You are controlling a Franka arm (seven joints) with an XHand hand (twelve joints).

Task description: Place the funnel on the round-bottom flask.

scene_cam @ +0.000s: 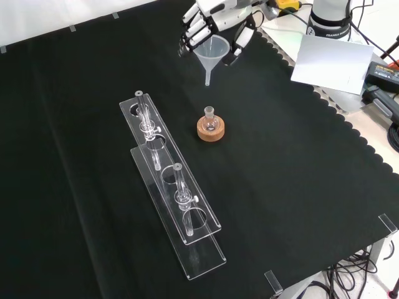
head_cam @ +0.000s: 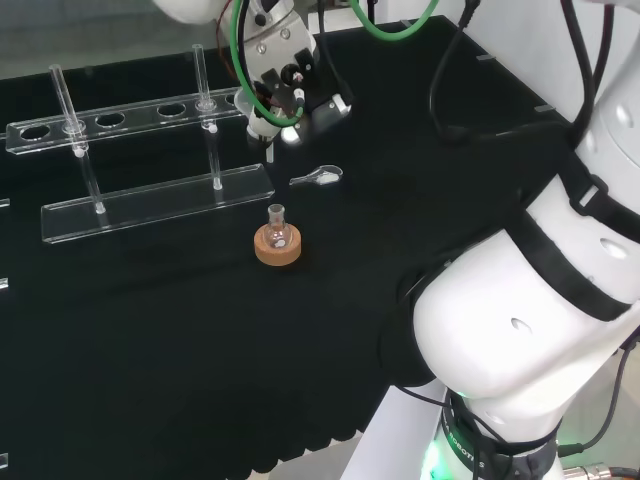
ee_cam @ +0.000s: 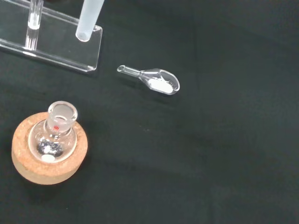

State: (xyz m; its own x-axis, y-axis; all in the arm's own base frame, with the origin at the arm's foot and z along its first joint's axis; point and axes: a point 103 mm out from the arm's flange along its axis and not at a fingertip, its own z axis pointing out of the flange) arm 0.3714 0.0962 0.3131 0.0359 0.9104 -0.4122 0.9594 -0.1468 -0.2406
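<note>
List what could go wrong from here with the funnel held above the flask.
1. The clear plastic funnel in the hand hangs off to one side of the small round-bottom glass flask; its narrow neck leaves little margin for the stem.
2. The flask only rests on the cork ring stand; a stem bump could tip it.
3. The clear scoop holds white powder nearby.

Funnel point(ee_cam: 89, 19) bowl beyond frame edge

A robotics laboratory bench: black cloth point(scene_cam: 299, 187) carries a clear test-tube rack point(scene_cam: 171, 187), a round-bottom flask point(scene_cam: 209, 121) on a cork ring point(scene_cam: 210, 132), and a small scoop point(head_cam: 320, 177), beneath a white arm point(head_cam: 520, 330).
</note>
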